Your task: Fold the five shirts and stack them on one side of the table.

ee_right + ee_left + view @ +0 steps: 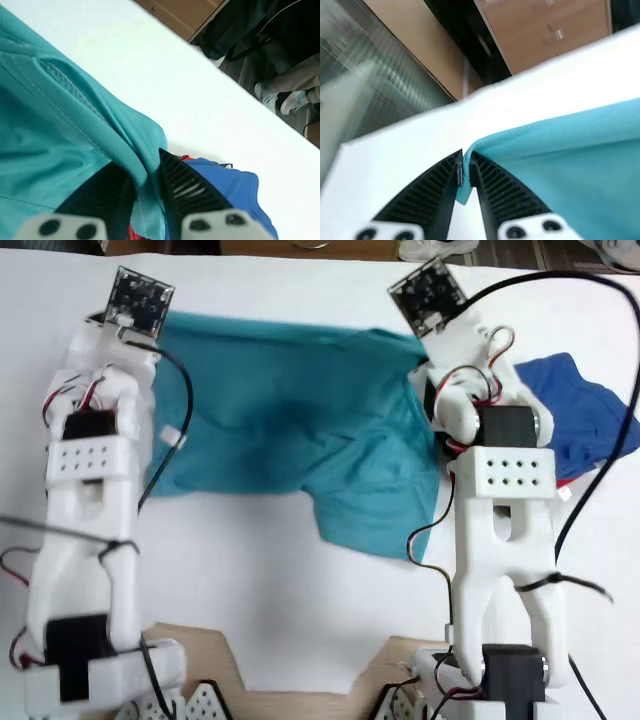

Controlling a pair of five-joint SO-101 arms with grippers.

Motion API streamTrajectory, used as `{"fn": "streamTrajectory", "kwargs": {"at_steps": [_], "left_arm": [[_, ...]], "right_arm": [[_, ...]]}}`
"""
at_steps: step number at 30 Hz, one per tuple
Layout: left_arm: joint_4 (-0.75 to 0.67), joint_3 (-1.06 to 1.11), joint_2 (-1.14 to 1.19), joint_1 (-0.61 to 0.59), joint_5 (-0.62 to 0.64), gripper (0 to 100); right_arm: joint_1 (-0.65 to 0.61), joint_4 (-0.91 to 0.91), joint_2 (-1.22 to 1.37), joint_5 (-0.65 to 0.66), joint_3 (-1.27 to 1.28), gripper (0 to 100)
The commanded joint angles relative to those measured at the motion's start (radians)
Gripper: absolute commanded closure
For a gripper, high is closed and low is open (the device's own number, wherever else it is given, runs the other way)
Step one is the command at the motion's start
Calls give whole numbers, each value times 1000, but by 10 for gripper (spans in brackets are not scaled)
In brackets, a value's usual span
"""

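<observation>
A teal shirt is laid out on the white table, close to the far edge, between the two arms. It is not folded yet. One far corner of it is pinched in the left gripper — the black fingers are squeezed tight, with only the thin cloth edge between them. The other far end is held in the right gripper. Its fingers are clenched on a bunched fold of the same shirt, next to a stitched seam.

The shirt is held at both far ends at once. This is most likely done so that its far edge can be made straight and the cloth pulled flat, or brought over in one even fold. With only one hold, the cloth would likely sag and twist.

A blue shirt is lying folded on a stack, with red cloth under it, near the far right corner of the table, just beside the right gripper. It has likely been folded already. Care is needed here — the blue cloth could be caught and dragged along with the teal one.

A part of the teal shirt is stuck out toward the near edge, and soft wrinkles are seen in its middle. With one shirt unfolded and the others stacked, the task is judged to be at a late stage.
</observation>
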Motion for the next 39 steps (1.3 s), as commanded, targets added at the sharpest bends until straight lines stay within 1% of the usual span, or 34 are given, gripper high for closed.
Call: {"fn": "streamTrajectory", "kwargs": {"at_steps": [1, 3, 8, 12, 16, 24, 30, 34, 39], "left_arm": [[61, -117, 71, -43, -11, 979], [130, -150, 97, -43, -11, 979], [339, -171, 101, -41, -15, 979], [491, -166, 101, -43, -101, 979], [623, -162, 107, -43, -146, 979], [704, -148, 109, -48, -149, 979], [736, -38, 107, -48, -229, 979], [784, -13, 107, -46, -284, 979], [784, -16, 107, -43, -293, 979]], "right_arm": [[12, 7, -8, 0, 9, 978], [13, 27, -8, 2, 31, 978], [13, 143, -13, 2, 46, 978], [7, 208, -8, 2, 46, 978], [10, 259, -7, 2, 48, 978], [7, 262, -7, 2, 195, 978], [7, 262, -7, 2, 278, 978], [7, 262, -7, 2, 313, 978], [7, 219, -5, 2, 358, 978]]}}
